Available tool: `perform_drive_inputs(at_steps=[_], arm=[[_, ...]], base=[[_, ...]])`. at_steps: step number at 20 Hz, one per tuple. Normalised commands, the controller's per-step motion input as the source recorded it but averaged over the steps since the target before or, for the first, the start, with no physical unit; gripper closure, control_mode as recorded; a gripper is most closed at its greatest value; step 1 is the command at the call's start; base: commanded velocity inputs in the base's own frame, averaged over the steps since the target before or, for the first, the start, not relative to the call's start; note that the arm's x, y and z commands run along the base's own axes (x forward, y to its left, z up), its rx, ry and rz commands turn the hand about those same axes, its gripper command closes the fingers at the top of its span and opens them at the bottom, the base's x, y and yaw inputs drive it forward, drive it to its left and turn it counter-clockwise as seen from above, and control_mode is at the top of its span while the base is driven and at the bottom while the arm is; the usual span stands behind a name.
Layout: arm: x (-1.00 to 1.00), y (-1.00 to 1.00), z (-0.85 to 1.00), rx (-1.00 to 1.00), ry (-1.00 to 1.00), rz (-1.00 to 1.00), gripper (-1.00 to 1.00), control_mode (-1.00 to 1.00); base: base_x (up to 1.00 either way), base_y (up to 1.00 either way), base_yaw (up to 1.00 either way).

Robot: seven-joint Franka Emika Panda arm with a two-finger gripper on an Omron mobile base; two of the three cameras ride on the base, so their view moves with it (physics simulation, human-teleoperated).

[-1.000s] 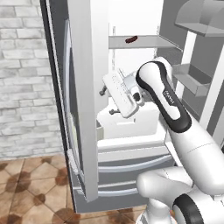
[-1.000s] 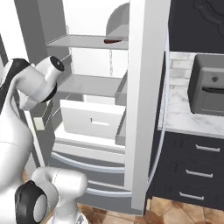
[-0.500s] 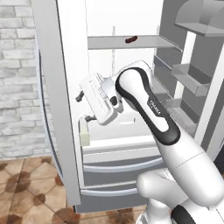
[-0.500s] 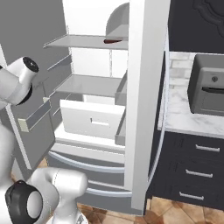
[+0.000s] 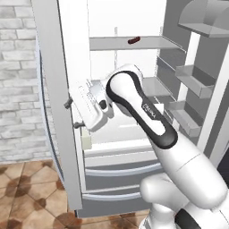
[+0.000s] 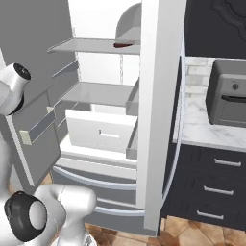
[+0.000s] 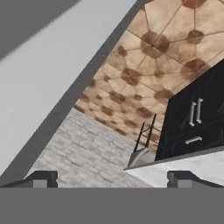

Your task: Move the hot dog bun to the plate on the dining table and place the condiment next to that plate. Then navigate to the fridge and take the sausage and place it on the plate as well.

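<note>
Since the earlier frame: neither base view has shifted as a whole, so the cameras have not moved; against the fridge, the arm's elbow now sits further left in the left base view, and the hand has swung from the open compartment to the edge of the left door.
Fridge (image 5: 120, 147): fills the middle of both base views, both upper doors swung open, white interior with shelves, bottom drawers closed below.
Left door (image 5: 53, 103): tall grey slab from top to bottom at left of the left base view; in the hand view its pale face and dark edge cross the upper left on a slant.
Right door (image 6: 161, 96): pale upright panel through the centre of the right base view, its door bins (image 5: 194, 82) at right in the left base view.
Arm (image 5: 147, 116): rises from the lower right of the left base view, elbow at centre, wrist reaching left.
Counter and black cabinets (image 6: 211, 187): right side of the right base view, with a dark grey oven-like appliance (image 6: 228, 98) on the marble top.
Crisper drawer (image 6: 103, 132): white, lower middle of the right base view, under the second shelf.
Gripper (image 5: 74, 114): centre left of the left base view, just beside the left door's edge; fingers spread wide, nothing between them; in the hand view the two tips (image 7: 41, 178) stand far apart at the bottom.
Sausage (image 5: 133, 40): dark red-brown, lying on the top shelf, upper middle of the left base view and upper centre of the right base view, well apart from the gripper.
</note>
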Motion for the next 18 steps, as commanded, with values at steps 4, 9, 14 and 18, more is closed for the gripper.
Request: perform_drive_inputs(at_steps=[4,9,14,18], arm=[[-0.80,-0.66,0.04,0.00,-0.31,0.00,-1.00,-1.00],[-0.71,-0.79,0.07,-0.04,-0.26,0.00,-1.00,-1.00],[-0.22,-0.80,0.15,-0.30,-0.35,0.01,-1.00,-1.00],[0.00,-0.85,0.12,-0.36,-0.34,0.15,-1.00,-1.00]], base=[[0.00,0.00,0.00],[0.00,0.00,0.00],[0.00,0.00,0.00],[0.00,0.00,0.00]])
